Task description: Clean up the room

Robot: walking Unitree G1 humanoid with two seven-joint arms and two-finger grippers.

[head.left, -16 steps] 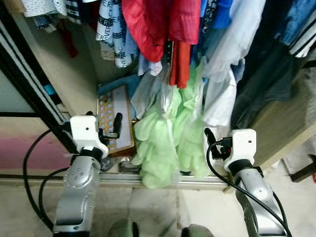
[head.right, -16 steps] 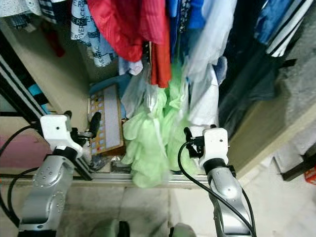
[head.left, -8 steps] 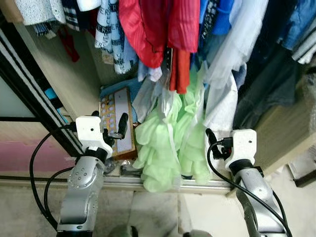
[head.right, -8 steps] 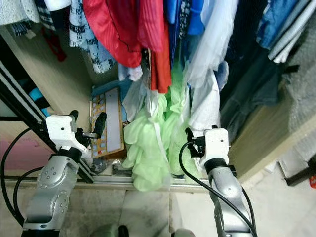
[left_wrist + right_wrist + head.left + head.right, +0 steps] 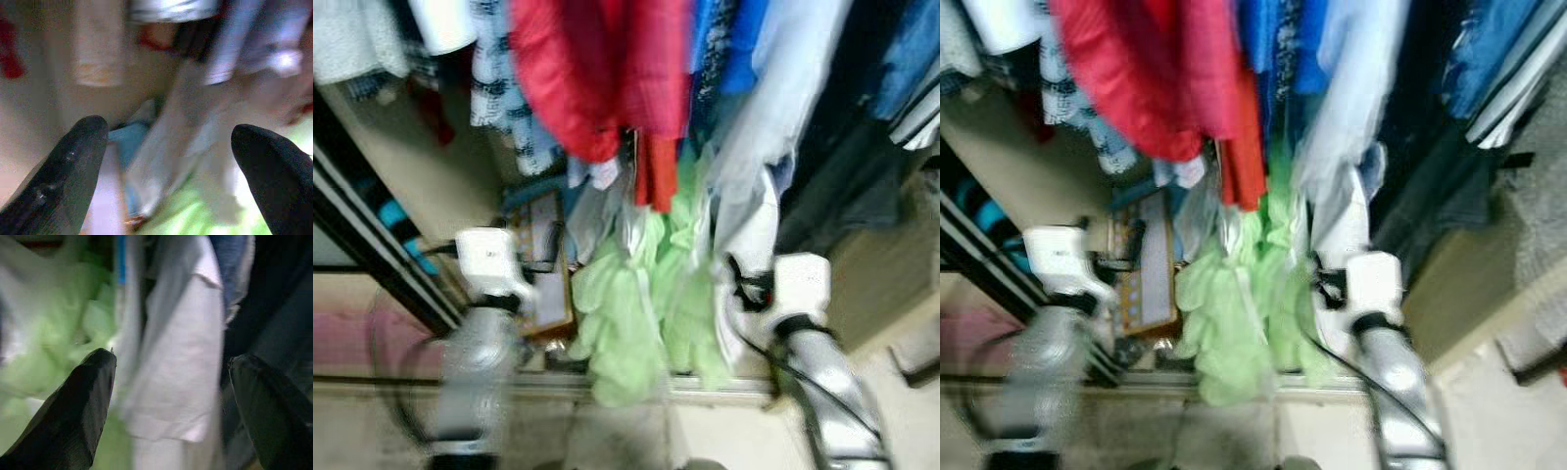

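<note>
Camera tilted upward since prior frames; both arms stayed raised before the wardrobe. Left end effector [image 5: 166,166] and right end effector [image 5: 168,406] were spread, empty, facing the near green garment [image 5: 631,313], presumably for sorting.

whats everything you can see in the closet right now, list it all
red garment: one, red, hanging at upper centre
blue garment: one, bright blue, hanging right of the red one
patterned garment: one, white and dark print, hanging left of the red one
pale shirt: one, whitish, hanging ahead of the right gripper
green garment: one, light green, reaching the closet floor
dark clothes: several, navy, far right
board: one, brown-framed, leaning low on the left
left gripper: fingers apart, by the board
right gripper: fingers apart, facing the pale shirt
</note>
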